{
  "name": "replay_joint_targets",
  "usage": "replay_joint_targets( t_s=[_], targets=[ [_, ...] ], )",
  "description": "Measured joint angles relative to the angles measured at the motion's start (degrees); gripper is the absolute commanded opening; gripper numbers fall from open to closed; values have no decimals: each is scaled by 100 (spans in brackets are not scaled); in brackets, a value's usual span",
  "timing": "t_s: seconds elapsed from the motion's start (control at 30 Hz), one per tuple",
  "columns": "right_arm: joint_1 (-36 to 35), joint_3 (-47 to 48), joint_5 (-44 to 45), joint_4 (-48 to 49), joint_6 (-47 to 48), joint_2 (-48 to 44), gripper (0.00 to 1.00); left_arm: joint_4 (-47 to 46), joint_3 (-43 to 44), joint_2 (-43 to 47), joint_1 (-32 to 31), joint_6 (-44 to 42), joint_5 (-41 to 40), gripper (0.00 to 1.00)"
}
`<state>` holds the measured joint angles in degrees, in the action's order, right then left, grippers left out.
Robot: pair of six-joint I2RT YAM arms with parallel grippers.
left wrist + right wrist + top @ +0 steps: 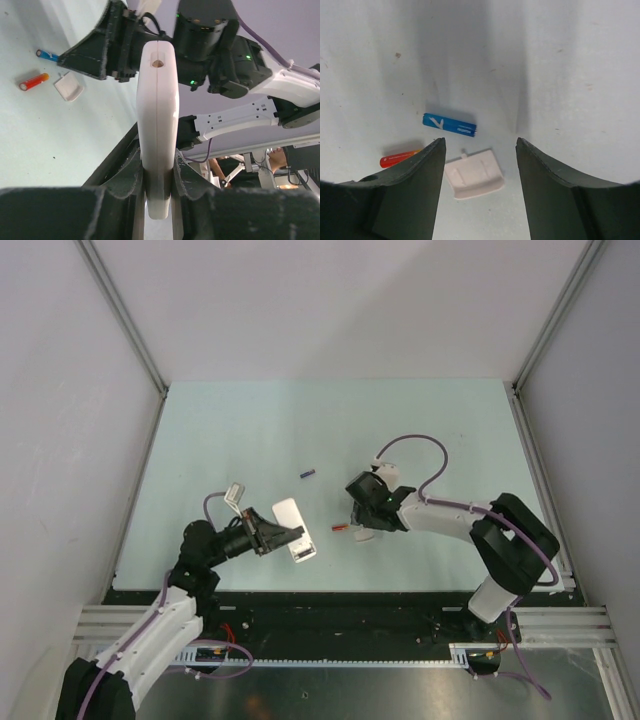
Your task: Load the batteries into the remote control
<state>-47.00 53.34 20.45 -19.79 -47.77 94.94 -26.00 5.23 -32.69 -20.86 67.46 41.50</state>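
The step in hand, as I judge it, is picking up a battery. The right gripper (480,144) hangs over the pale, matte table (250,430) with its claw wide and nothing in it. A small white plastic cover piece (475,177) with raised ribs and a little tab lies on the table directly between its fingers.

The slim blue battery (450,125), a glossy printed cylinder, lies just beyond the cover. Its long axis runs across the gap from finger to finger, so closing now would catch it by its ends. It would be better to shift the claw farther away from the cover, turn the wrist a quarter, come down straddling the battery's middle and close gently, because a smooth round body may roll or squirt out.

The slim orange-red battery (400,158) lies just left of the claw and close to the left finger; it should not be nudged. A third, dark battery (307,474) lies farther off, left of the right arm.

The flat white hard-plastic remote control (159,115) is at the near left, clamped in the left gripper (159,170). In the left wrist view it appears edge-on, with rounded corners, a seam down the edge and a small hole near its tip. From above, its near end shows a greyish patch that may be the open bay, but it is too small to be sure.
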Motion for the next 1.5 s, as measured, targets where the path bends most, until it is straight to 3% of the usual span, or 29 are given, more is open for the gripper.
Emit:
replay_joint_targets(
  t_s=[0.4, 1.13, 1.5],
  targets=[
    [37, -153, 407, -44, 286, -929, 65, 0, 0, -63, 0, 9, -496, 0],
    [103, -177, -70, 267, -70, -466, 72, -15, -101, 282, -2, -306, -728, 0],
    [52, 577, -131, 105, -111, 238, 70, 42, -256, 586, -304, -358, -929, 0]
  ],
)
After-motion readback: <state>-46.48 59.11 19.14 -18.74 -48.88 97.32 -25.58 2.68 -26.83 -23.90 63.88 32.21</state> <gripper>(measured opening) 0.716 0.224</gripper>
